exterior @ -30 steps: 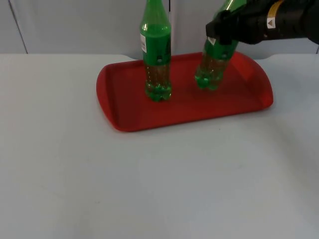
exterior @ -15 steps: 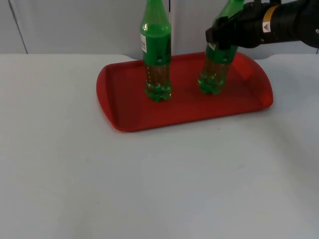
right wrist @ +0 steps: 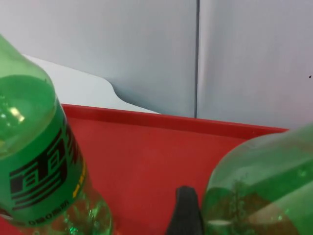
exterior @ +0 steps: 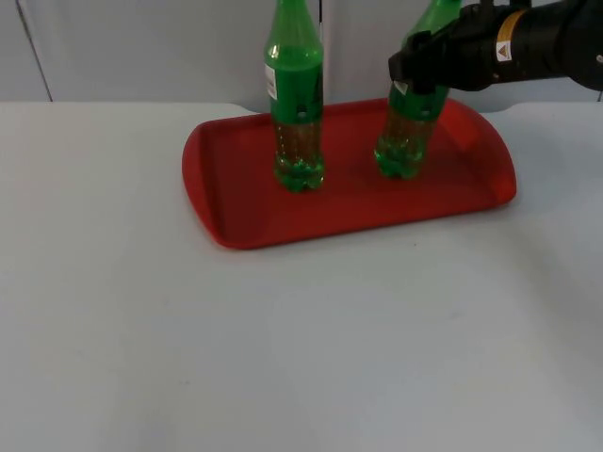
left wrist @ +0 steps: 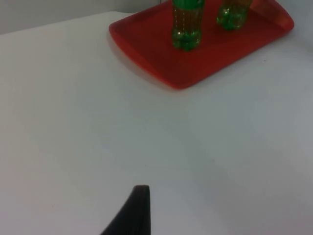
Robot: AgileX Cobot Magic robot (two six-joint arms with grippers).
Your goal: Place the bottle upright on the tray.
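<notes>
Top view: the right gripper point(exterior: 415, 73) is clamping the tilted bottle point(exterior: 407, 132), its base resting on the red tray point(exterior: 245, 221) beside a second bottle point(exterior: 298, 104) standing upright.

Left wrist view: the left gripper point(left wrist: 132, 215) is waiting over the table point(left wrist: 73, 122); its opening cannot be judged.

Right wrist view: a fingertip is pressing against the bottle point(right wrist: 264, 191).

Next, I judge: straighten it, then release.

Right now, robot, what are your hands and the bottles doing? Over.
Right gripper jaws shut on tilted bottle, base on red tray. Left gripper waits over table. Second bottle upright, apart.
</notes>
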